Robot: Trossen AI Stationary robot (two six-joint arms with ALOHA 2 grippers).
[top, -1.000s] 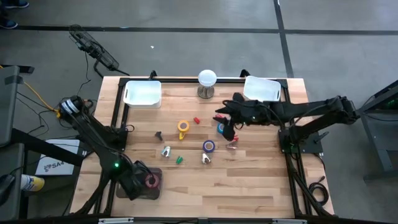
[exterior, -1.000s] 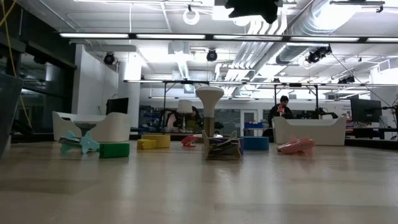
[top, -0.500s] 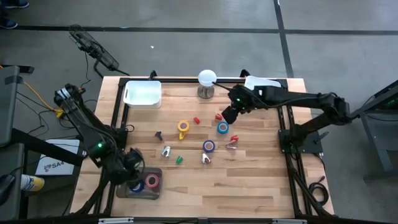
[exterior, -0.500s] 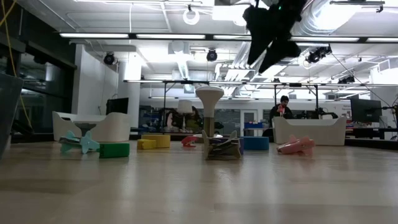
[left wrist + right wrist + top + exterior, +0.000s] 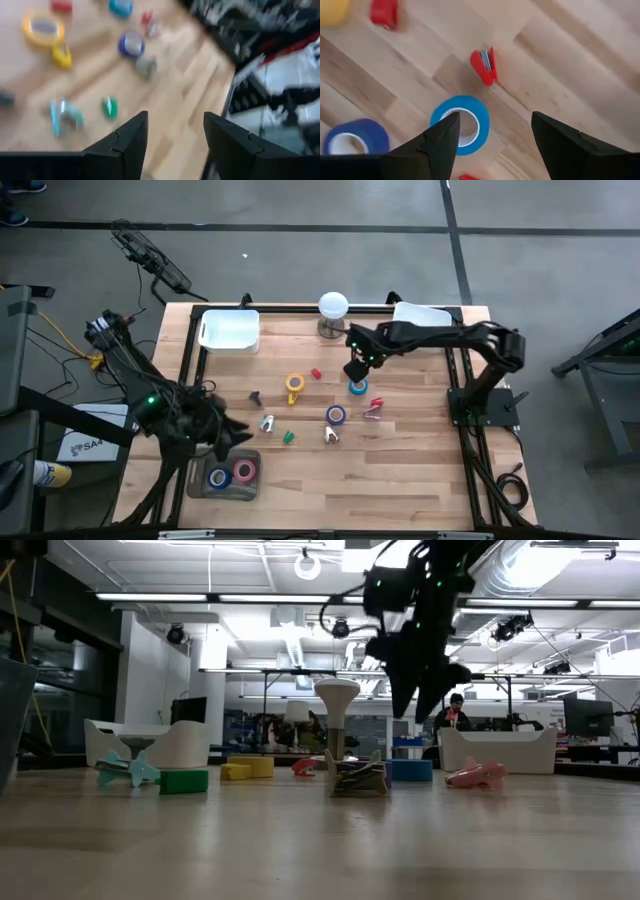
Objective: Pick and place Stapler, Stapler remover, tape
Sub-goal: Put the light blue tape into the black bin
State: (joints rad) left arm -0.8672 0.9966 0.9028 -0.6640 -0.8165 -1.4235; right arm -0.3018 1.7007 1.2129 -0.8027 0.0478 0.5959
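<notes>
Nearest us, at the near left of the table, the dark tray [image 5: 192, 492] already holds two rolls of tape, a blue roll [image 5: 218, 477] and a pink roll [image 5: 244, 472]. We judge that part of the job done. The left gripper [image 5: 175, 122] hangs just beyond the tray, its claw apart and nothing between the fingers.

Most of the work is left, going by the middle of the table. There lie a purple-blue roll [image 5: 336, 415], a yellow roll [image 5: 294, 383], and a scatter of small coloured and silvery pieces. We take these for the staplers and removers, though from above we cannot tell which is which.

A little farther, right of centre, the right gripper [image 5: 495, 117] hovers over a light-blue roll [image 5: 477, 112], its claw apart and gripping nothing. The roll lies flat on the wood, and a small red stapler [image 5: 484, 66] lies just beside it. We judge this roll to be the next pick.

At the far edge sit two white bins [image 5: 229, 331]; we make out nothing in the left one.

The right wrist view alone shows the roll lined up under the open fingers. The low view alone shows that gripper well clear of the table top. Only the high view shows the tray and its contents.
</notes>
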